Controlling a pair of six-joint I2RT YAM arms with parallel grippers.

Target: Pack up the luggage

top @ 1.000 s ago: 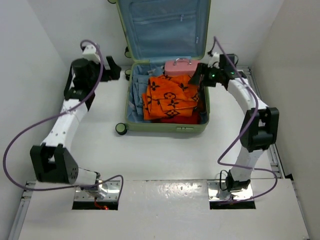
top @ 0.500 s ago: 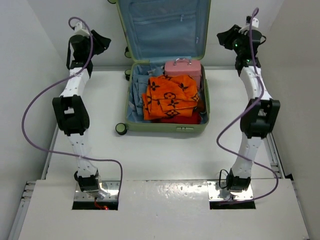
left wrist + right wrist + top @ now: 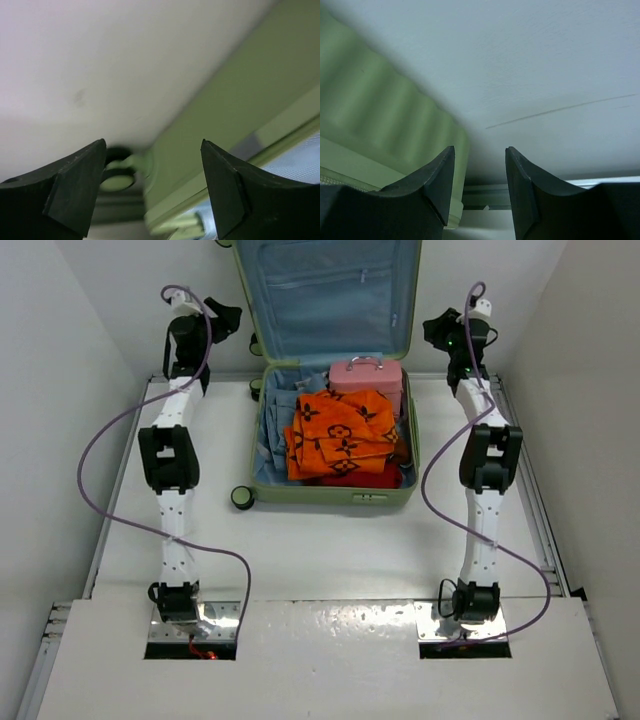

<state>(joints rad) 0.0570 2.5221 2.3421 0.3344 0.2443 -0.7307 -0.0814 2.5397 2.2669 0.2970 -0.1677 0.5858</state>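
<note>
The light green luggage (image 3: 335, 497) lies open on the table, its blue-lined lid (image 3: 325, 290) standing upright against the back wall. Inside are orange patterned cloths (image 3: 340, 435), a red item (image 3: 378, 478) and a small pink case (image 3: 365, 375). My left gripper (image 3: 226, 318) is open and empty, raised beside the lid's left edge. In the left wrist view, that gripper (image 3: 152, 145) frames the green shell (image 3: 225, 95) and a wheel (image 3: 117, 177). My right gripper (image 3: 436, 328) is open and empty beside the lid's right edge. In the right wrist view, that gripper (image 3: 480, 150) has the ribbed shell (image 3: 380, 110) just to its left.
White walls close in behind and on both sides. Both arms are stretched far back along the table's sides, their cables looping over the table. A black-and-green wheel (image 3: 241, 498) sticks out at the luggage's front left corner.
Both arms have stretched out from beside the luggage's base to either side of the upright lid. The contents of the luggage have not moved.
</note>
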